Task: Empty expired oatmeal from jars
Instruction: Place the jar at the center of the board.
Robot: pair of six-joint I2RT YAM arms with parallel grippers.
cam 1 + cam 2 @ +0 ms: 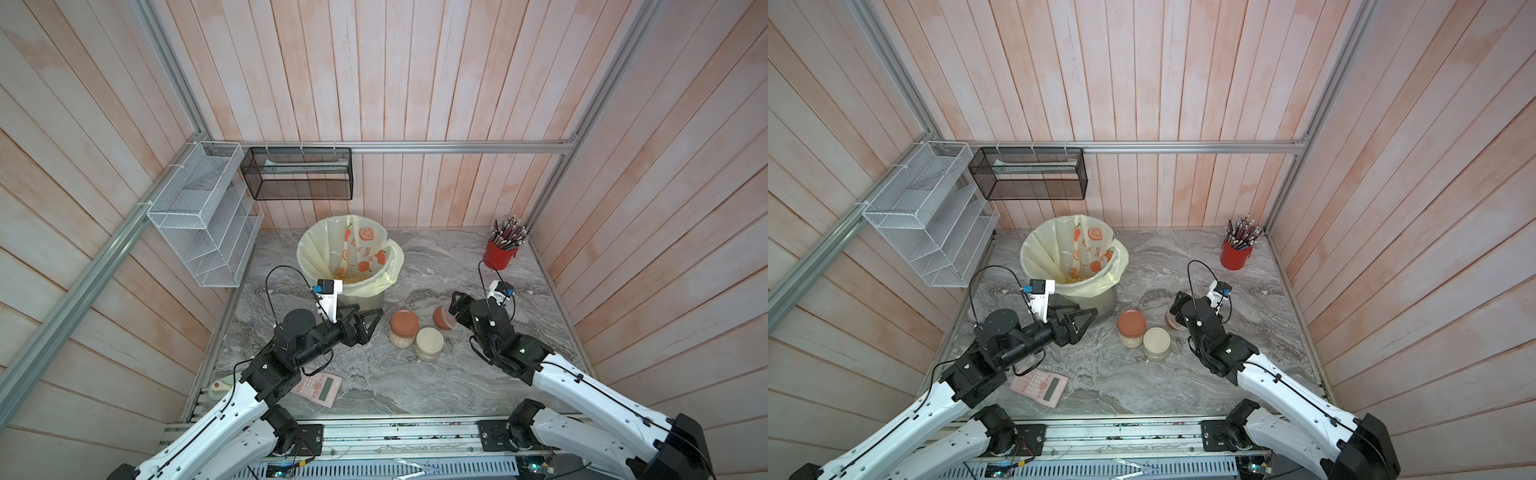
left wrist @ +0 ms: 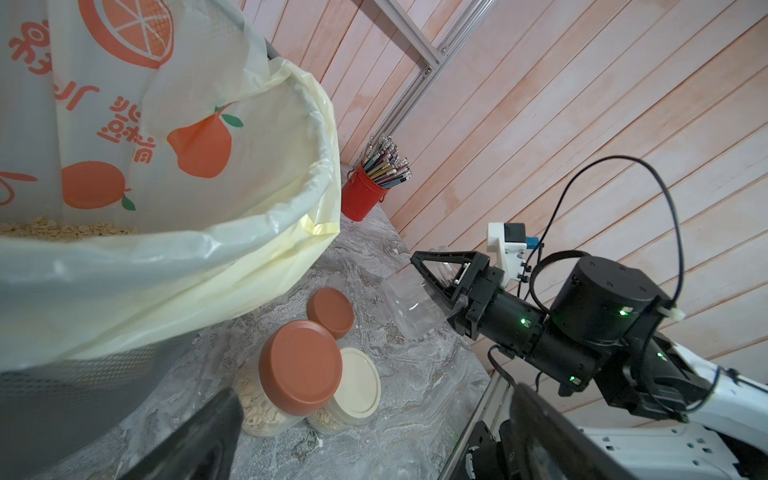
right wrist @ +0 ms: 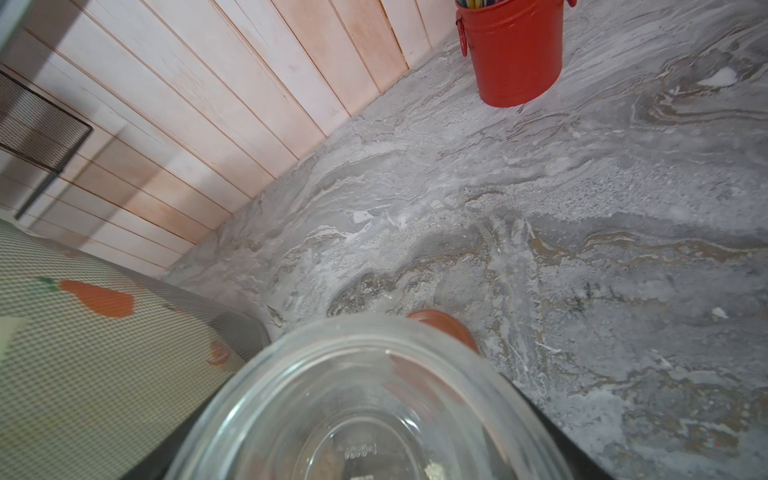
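Pink-washed plank walls close round a grey marbled tabletop (image 1: 415, 390). Just right of centre in both top views, your right gripper (image 1: 454, 312) is clenched on a small, squat, clear round plastic jar (image 2: 409, 309), tilted and emptied but for a few crumbs. Its terracotta-orange screw lid (image 2: 330, 311) lies loose on the marble beneath. Your left gripper (image 1: 370, 310) hangs spread wide and empty, left of centre beside the grey mesh bin with a cream orange-print liner (image 1: 363, 297), where pale flaky oatmeal (image 2: 54, 227) already lies.

Two full jars stand side by side at mid-frame: a clear jar with a terracotta-orange lid (image 1: 404, 326) and a clear jar with a cream lid (image 1: 429, 343). Expect each to feel light but bottom-heavy, with thin, smooth walls that likely slip and flex under a hard squeeze. Take the body low, across the oat-filled part, and let the other claw grip the wide lid's rim for twisting. Loose flakes will probably pour quickly, so tip only over the liner.
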